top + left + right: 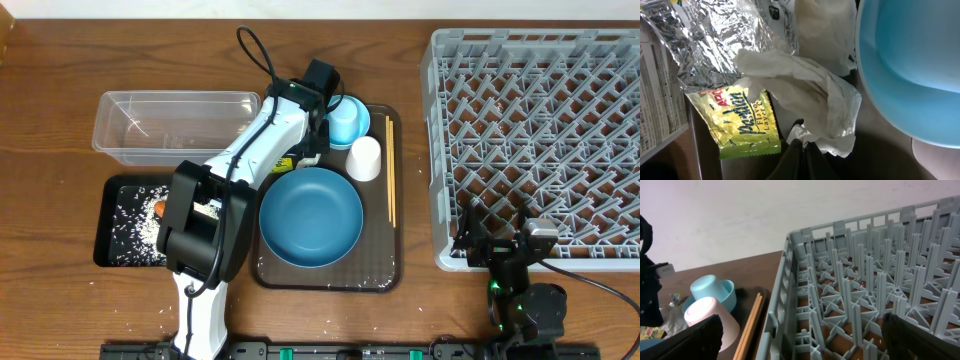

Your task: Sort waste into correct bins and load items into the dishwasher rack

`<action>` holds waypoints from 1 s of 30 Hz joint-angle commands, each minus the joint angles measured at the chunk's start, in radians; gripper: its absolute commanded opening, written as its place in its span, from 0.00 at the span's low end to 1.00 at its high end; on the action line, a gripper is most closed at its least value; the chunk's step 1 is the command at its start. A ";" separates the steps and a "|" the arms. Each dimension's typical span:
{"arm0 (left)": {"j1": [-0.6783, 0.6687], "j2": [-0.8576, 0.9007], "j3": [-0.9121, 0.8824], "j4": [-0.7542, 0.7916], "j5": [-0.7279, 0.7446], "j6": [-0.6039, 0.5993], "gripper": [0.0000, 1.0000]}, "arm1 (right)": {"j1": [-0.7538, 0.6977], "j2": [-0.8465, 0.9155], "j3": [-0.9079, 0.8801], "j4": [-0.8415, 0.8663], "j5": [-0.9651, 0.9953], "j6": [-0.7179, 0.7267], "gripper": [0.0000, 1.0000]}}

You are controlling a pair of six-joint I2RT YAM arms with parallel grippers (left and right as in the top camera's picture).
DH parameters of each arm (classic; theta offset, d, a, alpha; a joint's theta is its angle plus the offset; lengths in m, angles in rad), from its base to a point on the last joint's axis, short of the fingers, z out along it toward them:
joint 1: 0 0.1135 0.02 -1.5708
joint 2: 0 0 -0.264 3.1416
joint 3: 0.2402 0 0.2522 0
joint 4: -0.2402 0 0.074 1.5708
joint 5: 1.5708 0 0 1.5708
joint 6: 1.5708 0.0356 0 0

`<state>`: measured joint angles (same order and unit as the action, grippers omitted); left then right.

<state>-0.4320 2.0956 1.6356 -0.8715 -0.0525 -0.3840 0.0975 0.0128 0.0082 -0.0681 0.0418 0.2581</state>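
My left gripper (802, 143) is shut on an edge of the crumpled white tissue (805, 85), on the brown tray beside the green-yellow wrapper (742, 120) and the small light-blue bowl (910, 65). In the overhead view it (312, 140) sits at the tray's back left. The large dark-blue bowl (311, 216), white cup (364, 158) and chopsticks (390, 195) lie on the tray. The black tray (103, 225) holds rice grains and the carrot (160, 209). The clear tub (110, 125) stands behind it. My right gripper (802, 335) is open and empty at the grey rack's (540, 130) front left corner.
The brown serving tray (385, 270) lies between the bins and the rack, with a few rice grains along its front edge. Silver foil packaging (700, 35) lies behind the wrapper. The left arm reaches over the tray's left side.
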 commanded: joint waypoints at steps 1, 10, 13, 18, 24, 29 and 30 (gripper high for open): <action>0.003 -0.069 -0.007 -0.006 -0.008 0.006 0.06 | 0.008 -0.004 -0.003 -0.002 0.010 -0.013 0.99; 0.003 -0.173 -0.008 -0.010 -0.005 0.006 0.06 | 0.009 -0.004 -0.003 -0.002 0.010 -0.013 0.99; 0.004 -0.172 -0.007 -0.007 -0.005 0.006 0.06 | 0.008 -0.004 -0.003 -0.002 0.010 -0.013 0.99; 0.012 -0.222 0.007 -0.002 -0.008 0.006 0.06 | 0.008 -0.004 -0.003 -0.002 0.010 -0.013 0.99; 0.026 -0.319 0.012 -0.008 0.007 0.006 0.33 | 0.008 -0.004 -0.003 -0.002 0.010 -0.013 0.99; 0.016 -0.287 0.000 -0.038 0.075 0.006 0.56 | 0.008 -0.004 -0.003 -0.002 0.010 -0.012 0.99; 0.013 -0.274 -0.004 -0.043 0.075 0.006 0.57 | 0.008 -0.004 -0.003 -0.002 0.010 -0.013 0.99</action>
<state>-0.4107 1.7775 1.6329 -0.8986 -0.0128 -0.3851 0.0975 0.0128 0.0082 -0.0681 0.0418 0.2581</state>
